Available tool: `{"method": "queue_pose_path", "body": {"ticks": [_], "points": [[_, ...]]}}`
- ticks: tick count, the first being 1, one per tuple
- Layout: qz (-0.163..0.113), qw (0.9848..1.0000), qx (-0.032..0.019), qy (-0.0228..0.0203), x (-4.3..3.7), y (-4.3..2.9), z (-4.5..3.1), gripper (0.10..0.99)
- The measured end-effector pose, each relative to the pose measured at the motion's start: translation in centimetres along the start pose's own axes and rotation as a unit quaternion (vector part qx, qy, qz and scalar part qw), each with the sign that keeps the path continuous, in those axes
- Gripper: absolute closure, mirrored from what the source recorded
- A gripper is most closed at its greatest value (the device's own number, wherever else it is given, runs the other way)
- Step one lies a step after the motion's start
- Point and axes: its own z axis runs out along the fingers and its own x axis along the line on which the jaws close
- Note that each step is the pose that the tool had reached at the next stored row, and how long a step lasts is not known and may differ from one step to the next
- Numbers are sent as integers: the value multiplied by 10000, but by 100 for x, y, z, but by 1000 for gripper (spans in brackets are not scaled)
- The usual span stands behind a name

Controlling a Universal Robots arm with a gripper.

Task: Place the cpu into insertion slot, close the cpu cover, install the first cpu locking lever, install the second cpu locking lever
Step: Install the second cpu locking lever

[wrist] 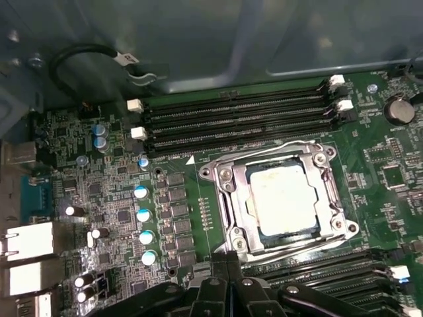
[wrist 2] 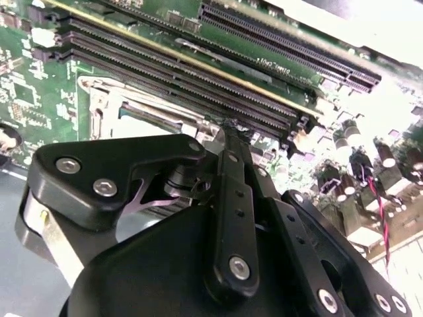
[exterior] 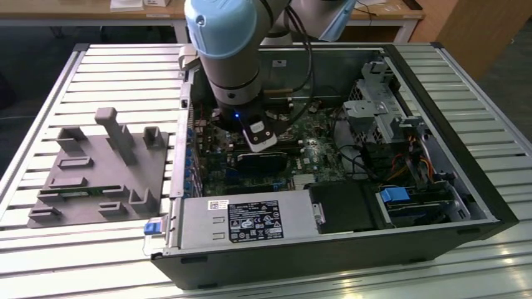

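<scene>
- In the exterior view the arm's wrist and gripper [exterior: 259, 138] hang low inside the open computer case [exterior: 465, 187], and the arm's body blocks the socket area from that camera
- In the second wrist view the black gripper linkage [wrist 2: 231, 218] covers most of the near board; the fingertips sit at its far end, pressed close together with no visible gap and nothing seen between them
- In the first wrist view the gripper [wrist: 228, 261] is cut off at the frame edge, its narrow tip just beside the near edge of the socket frame; whether it touches the metal cannot be told
- The cpu [wrist: 285, 198], pale and square, lies flat inside the insertion slot [wrist: 228, 201], seated within the frame
- The cpu cover [wrist: 248, 191] lies down over the chip, its silvery frame ringing the pale top through the square cut-out
- Thin wire levers run along the socket's edges; whether they are latched is hard to make out
- Long black memory slots [wrist: 238, 119] flank the socket on the far side, and more run on the near side, close to the gripper
- Round capacitors [wrist: 142, 214] stand well apart to one side of the green motherboard [wrist: 119, 198]
</scene>
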Motion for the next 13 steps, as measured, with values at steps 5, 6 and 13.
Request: {"method": "queue_pose_path", "body": {"ticks": [5,6,13], "points": [[0,10000,0,0,-9,28,-102,980],[0,10000,1,0,-12,32,-116,980],[4,10000,5,14,-138,60,-114,980]]}}
